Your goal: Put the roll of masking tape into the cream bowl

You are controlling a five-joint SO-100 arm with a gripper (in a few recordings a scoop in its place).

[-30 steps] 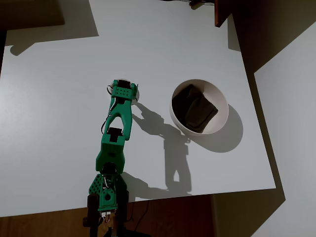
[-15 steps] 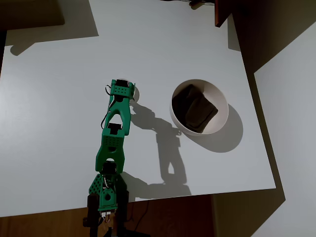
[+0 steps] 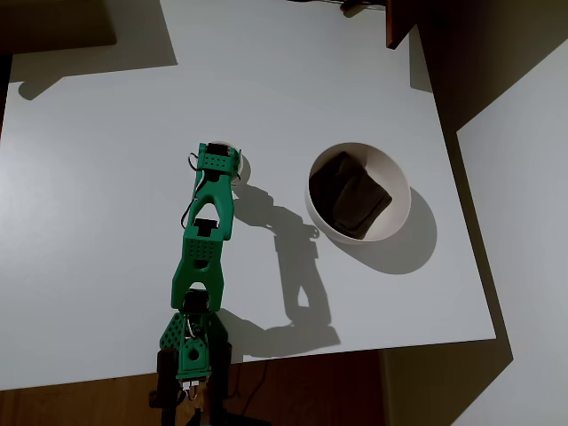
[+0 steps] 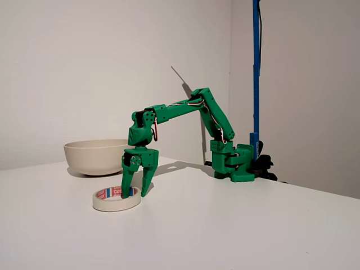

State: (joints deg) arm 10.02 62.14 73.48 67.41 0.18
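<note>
The roll of masking tape (image 4: 116,199) lies flat on the white table, an off-white ring with red marks inside. My green gripper (image 4: 135,193) points down over it, open, with one finger inside the hole and the other outside the rim. In the overhead view my gripper (image 3: 219,158) covers most of the tape (image 3: 242,166), and just a pale edge shows. The cream bowl (image 3: 401,182) stands to the right of it with a dark brown cloth (image 3: 351,197) inside. In the fixed view the bowl (image 4: 93,158) is behind the gripper, at the left.
The arm's base (image 3: 191,351) sits at the table's near edge in the overhead view. A blue pole (image 4: 256,73) rises behind the base. A dark reddish post (image 3: 399,22) stands at the table's far right corner. Bare table lies to the left of the arm.
The arm has folded and the gripper has sunk a little onto the tape. Its shadow has slid closer to the arm. The tape and bowl have not moved.
</note>
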